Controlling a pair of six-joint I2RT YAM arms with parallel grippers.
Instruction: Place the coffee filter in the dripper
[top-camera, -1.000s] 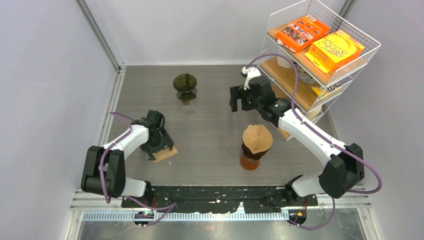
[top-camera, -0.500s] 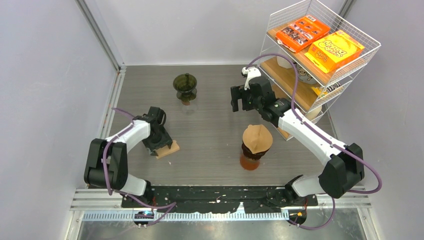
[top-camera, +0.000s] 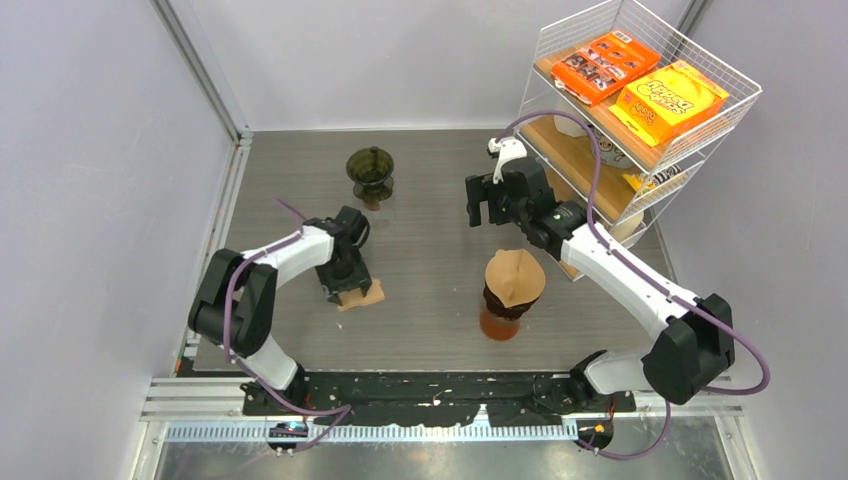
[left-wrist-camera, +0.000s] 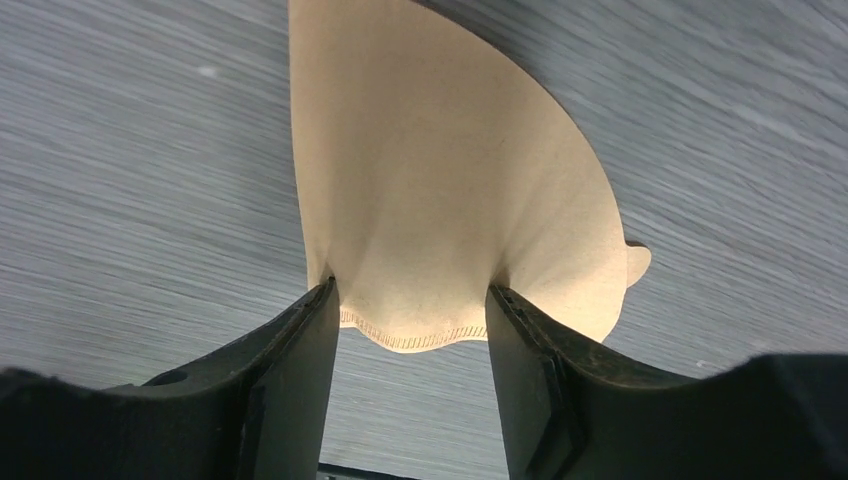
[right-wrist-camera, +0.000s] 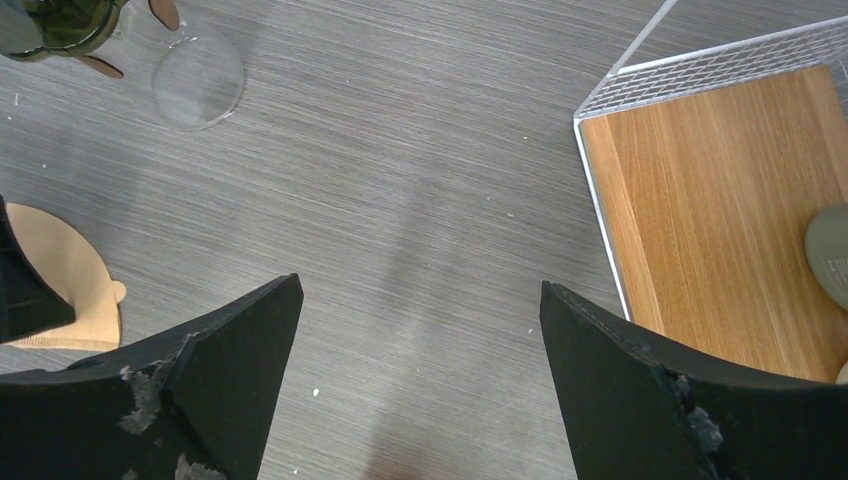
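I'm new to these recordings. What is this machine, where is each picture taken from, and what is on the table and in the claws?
Two robot arms are bolted at the near edge of a table. The wide picture looks down from above. The other two come from a camera on each wrist. On the table stand a green dripper, a spare filter capping a dark stand, and a wire rack with snack boxes. The left claw pinches a paper filter by its sides, so it puckers. The right claw is open and empty, above bare table.
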